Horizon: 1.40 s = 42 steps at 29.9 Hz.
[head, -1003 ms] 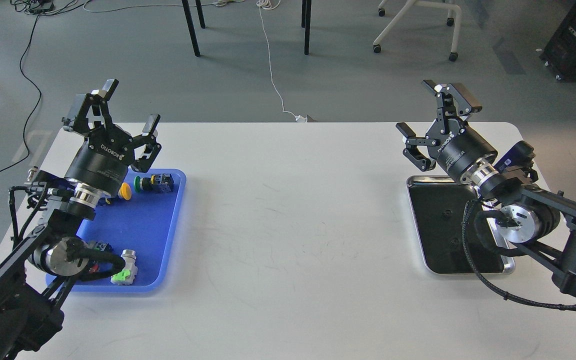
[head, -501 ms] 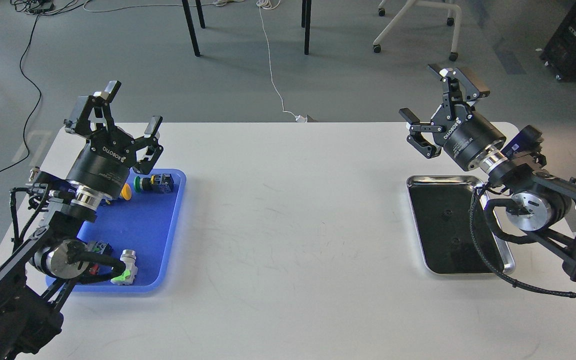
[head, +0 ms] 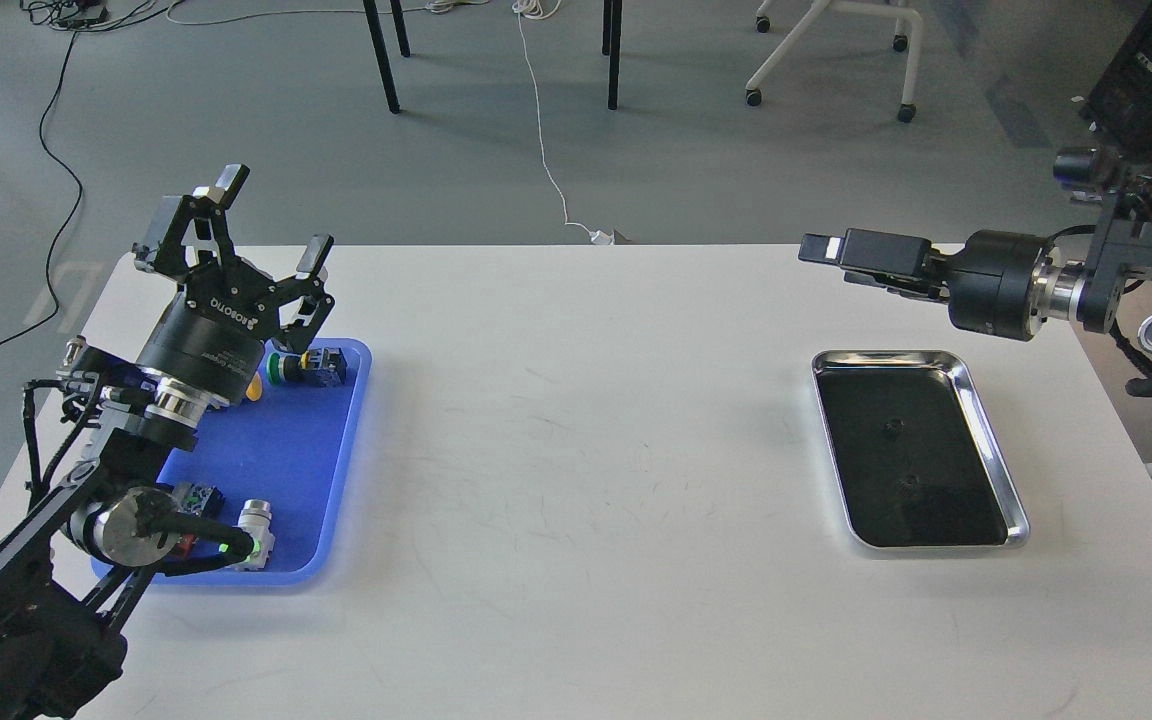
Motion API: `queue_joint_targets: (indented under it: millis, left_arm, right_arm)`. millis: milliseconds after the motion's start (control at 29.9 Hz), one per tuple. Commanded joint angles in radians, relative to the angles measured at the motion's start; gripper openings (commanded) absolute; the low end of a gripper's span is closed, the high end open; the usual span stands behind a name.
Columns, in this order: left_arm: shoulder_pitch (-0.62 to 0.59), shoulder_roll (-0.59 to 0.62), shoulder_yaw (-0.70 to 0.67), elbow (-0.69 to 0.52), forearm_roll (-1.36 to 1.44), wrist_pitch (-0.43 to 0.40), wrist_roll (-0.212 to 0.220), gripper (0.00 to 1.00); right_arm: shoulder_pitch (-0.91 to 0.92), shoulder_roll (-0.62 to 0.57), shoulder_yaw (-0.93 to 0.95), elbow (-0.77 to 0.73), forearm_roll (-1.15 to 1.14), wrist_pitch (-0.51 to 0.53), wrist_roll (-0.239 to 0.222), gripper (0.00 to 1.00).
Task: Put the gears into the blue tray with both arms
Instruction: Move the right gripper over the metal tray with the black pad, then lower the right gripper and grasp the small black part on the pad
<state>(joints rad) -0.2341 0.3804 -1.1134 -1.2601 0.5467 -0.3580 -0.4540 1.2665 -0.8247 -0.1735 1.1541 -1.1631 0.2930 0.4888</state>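
Observation:
Two tiny black gears [head: 893, 428] [head: 908, 483] lie on the black floor of the silver-rimmed tray [head: 998, 432] at the right. The blue tray [head: 301, 450] sits at the table's left with push-button switches in it. My left gripper [head: 271, 215] is open and empty, raised over the blue tray's far left corner. My right gripper [head: 821, 247] hangs above the table behind the silver-rimmed tray and points left. It is seen side-on, so its fingers overlap and their gap is hidden.
Coloured push-button switches lie in the blue tray: a green one [head: 284, 368] and a yellow one [head: 251, 388] at the far end, others [head: 254, 535] at the near end. Table legs, cables and a wheeled chair base stand on the floor beyond.
My right arm has swung up and to the right and its wrist has turned to point left, uncovering the silver-rimmed tray. The left gripper has drifted slightly right.

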Motion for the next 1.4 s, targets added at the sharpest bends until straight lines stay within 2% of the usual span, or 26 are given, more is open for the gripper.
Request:
queue_joint_targets:
  millis: [0, 267, 468, 735, 1103, 1370]
  left_arm:
    - [0.005, 0.006, 0.0, -0.025, 0.012, 0.002, 0.001, 0.98]
    - [0.036, 0.006, -0.002, -0.051, 0.021, 0.002, 0.001, 0.98]
    - [0.044, 0.009, -0.002, -0.065, 0.022, 0.001, 0.001, 0.98]
    - [0.045, 0.006, -0.003, -0.065, 0.022, 0.002, 0.0, 0.98]
    - [0.045, 0.006, -0.006, -0.065, 0.022, 0.002, 0.0, 0.98]
    - [0.047, 0.006, -0.011, -0.065, 0.022, 0.004, 0.0, 0.98]
  right_arm:
    - [0.141, -0.016, -0.186, 0.033, -0.231, 0.0, 0.0, 0.99]
    - [0.235, -0.02, -0.406, 0.098, -0.535, 0.0, 0.0, 0.98]
    - [0.229, -0.013, -0.495, 0.102, -0.573, -0.002, 0.0, 0.97]
    - [0.186, 0.058, -0.514, 0.047, -0.576, -0.009, 0.0, 0.92]
    - [0.123, 0.162, -0.517, -0.077, -0.572, -0.012, 0.0, 0.8]
    - [0.086, 0.202, -0.517, -0.119, -0.57, -0.041, 0.0, 0.65]
